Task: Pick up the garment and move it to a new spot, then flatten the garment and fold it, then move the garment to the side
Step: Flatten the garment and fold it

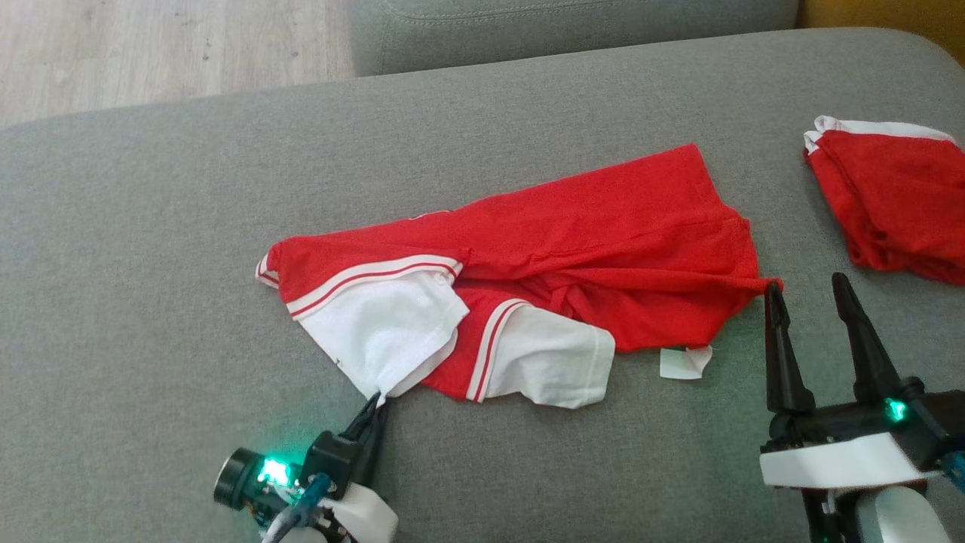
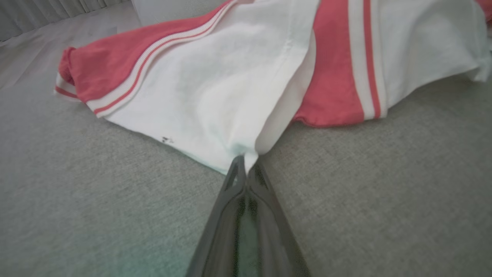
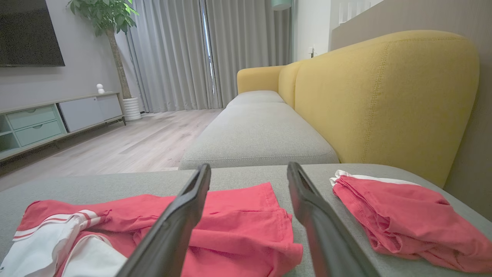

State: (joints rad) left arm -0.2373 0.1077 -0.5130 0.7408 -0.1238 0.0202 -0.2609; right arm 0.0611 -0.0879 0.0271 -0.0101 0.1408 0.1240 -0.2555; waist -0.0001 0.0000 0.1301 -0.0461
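The garment (image 1: 588, 241), a red top with white sleeves and red-and-white striped trim, lies crumpled in the middle of the grey sofa cushion (image 1: 151, 264). Its body stretches away toward the far right, and both sleeves spill toward the near edge. The nearer white sleeve (image 1: 384, 332) tapers down to a point, and the left gripper (image 1: 375, 400) has that tip caught between its two dark fingers, which are pressed together on the cloth low against the cushion. The other sleeve (image 1: 550, 354) lies flat just beside it. A small white tag (image 1: 682, 362) sticks out from under the red hem.

At the garment's right-hand corner stands the right gripper (image 1: 804, 285), with its fingers spread wide and nothing between them. One fingertip sits right at the red corner, and I cannot tell whether it touches.

Further right, apart from all this, a second red garment (image 1: 897, 204) rests folded on the same cushion. A yellow backrest (image 3: 384, 96) rises behind it, and pale wooden floor (image 1: 151, 45) shows beyond the sofa
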